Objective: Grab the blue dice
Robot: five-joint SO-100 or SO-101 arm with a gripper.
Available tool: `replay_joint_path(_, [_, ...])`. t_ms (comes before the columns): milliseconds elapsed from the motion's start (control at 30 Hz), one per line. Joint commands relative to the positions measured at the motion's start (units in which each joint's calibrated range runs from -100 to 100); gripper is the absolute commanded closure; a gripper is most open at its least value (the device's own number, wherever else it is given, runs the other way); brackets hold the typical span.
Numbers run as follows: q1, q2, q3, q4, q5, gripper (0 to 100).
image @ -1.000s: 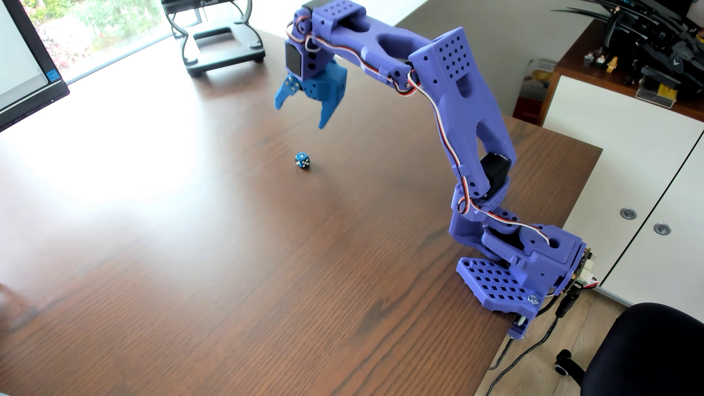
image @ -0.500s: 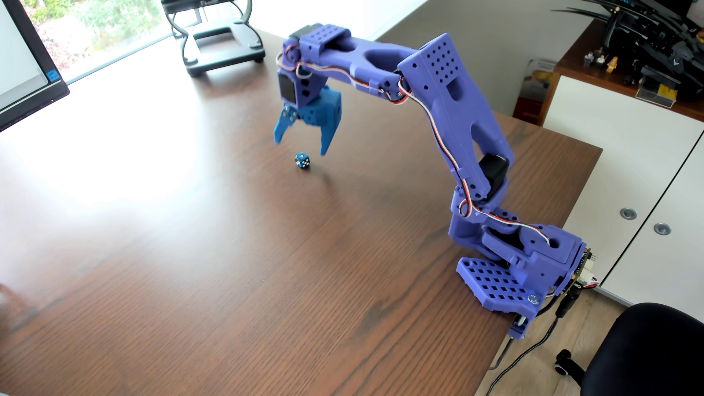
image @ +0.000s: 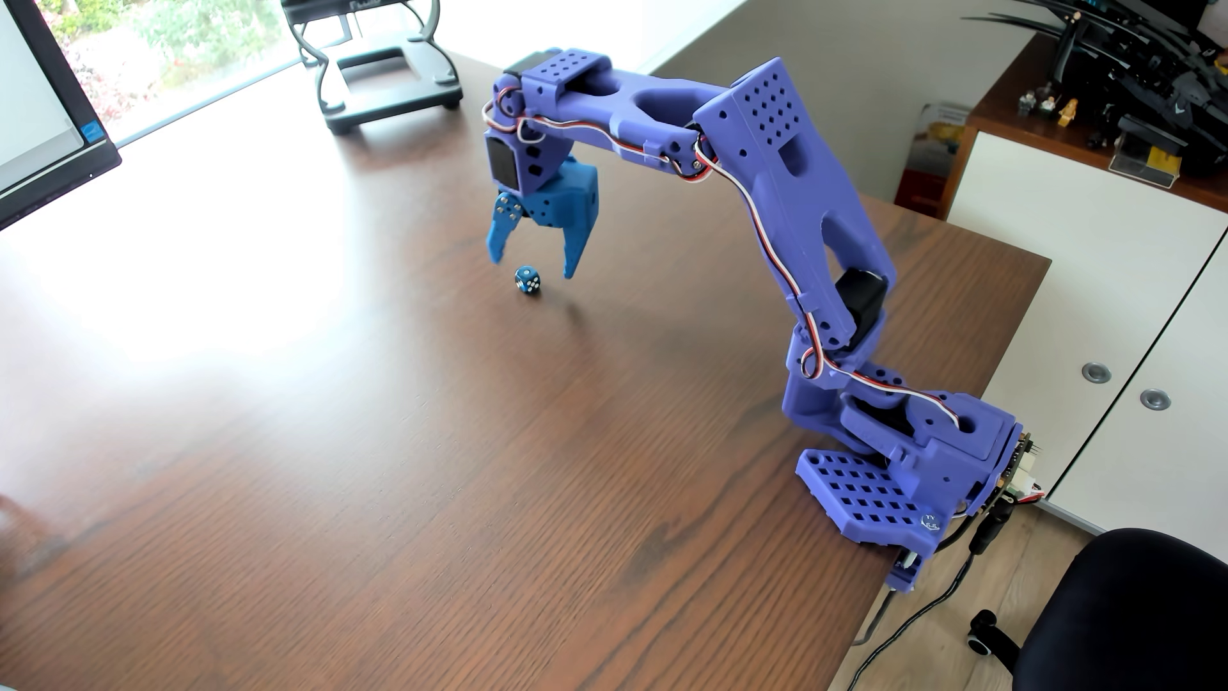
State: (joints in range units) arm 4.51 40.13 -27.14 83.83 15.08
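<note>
The blue dice (image: 527, 280) is a tiny dark-blue cube with white pips, lying on the brown wooden table (image: 399, 432). My gripper (image: 533, 266) hangs point-down from the purple arm (image: 784, 166), just above the dice. Its two lighter-blue fingers stand wide apart, one to the left (image: 500, 236) and one to the right (image: 575, 249) of the dice. The dice sits between and slightly below the fingertips, touching neither. The gripper is open and empty.
The arm's base (image: 917, 465) is clamped at the table's right edge. A black laptop stand (image: 385, 80) stands at the far side, and a monitor (image: 40, 106) at the far left. A white cabinet (image: 1096, 266) and a black chair (image: 1129, 611) lie beyond the right edge.
</note>
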Motion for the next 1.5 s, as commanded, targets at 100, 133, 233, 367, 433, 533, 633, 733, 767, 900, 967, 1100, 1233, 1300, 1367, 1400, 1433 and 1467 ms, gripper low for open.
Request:
replay_joint_path(100, [0.81, -1.92, -0.53, -0.08, 0.21, 79])
replay_joint_path(133, [0.65, -1.92, -0.43, 0.09, 0.21, 79])
replay_joint_path(233, [-0.50, -1.92, 1.01, -0.25, 0.21, 79])
replay_joint_path(367, [-1.89, -1.92, 3.54, -0.59, 0.00, 79])
replay_joint_path(433, [-2.30, -1.92, 3.91, -0.59, -0.15, 79])
replay_joint_path(533, [-2.71, -1.92, 3.45, -0.59, -0.21, 79])
replay_joint_path(633, [-2.71, -2.08, 3.27, -0.59, -0.21, 79])
replay_joint_path(733, [-2.79, -2.08, 3.27, -0.59, -0.21, 79])
replay_joint_path(767, [-2.79, -2.08, 3.27, -0.59, -0.21, 79])
replay_joint_path(900, [-2.63, -2.00, 3.36, -0.59, -0.21, 79])
replay_joint_path(967, [-2.63, -2.00, 3.36, -0.59, -0.21, 79])
replay_joint_path(1100, [-2.79, -2.00, 3.36, -0.59, -0.21, 79])
replay_joint_path(1233, [-2.79, -2.00, 3.36, -0.59, -0.21, 83])
replay_joint_path(1300, [-2.79, -2.00, 3.36, -0.59, -0.21, 89])
replay_joint_path(1367, [-2.79, -2.00, 3.36, -0.59, -0.21, 92])
replay_joint_path(1400, [-2.87, -2.00, 3.36, -0.59, -0.21, 94])
replay_joint_path(1433, [-3.12, -2.00, 3.36, -0.59, -0.21, 94])
replay_joint_path(1467, [-3.28, -2.00, 3.54, -0.59, -0.21, 94])
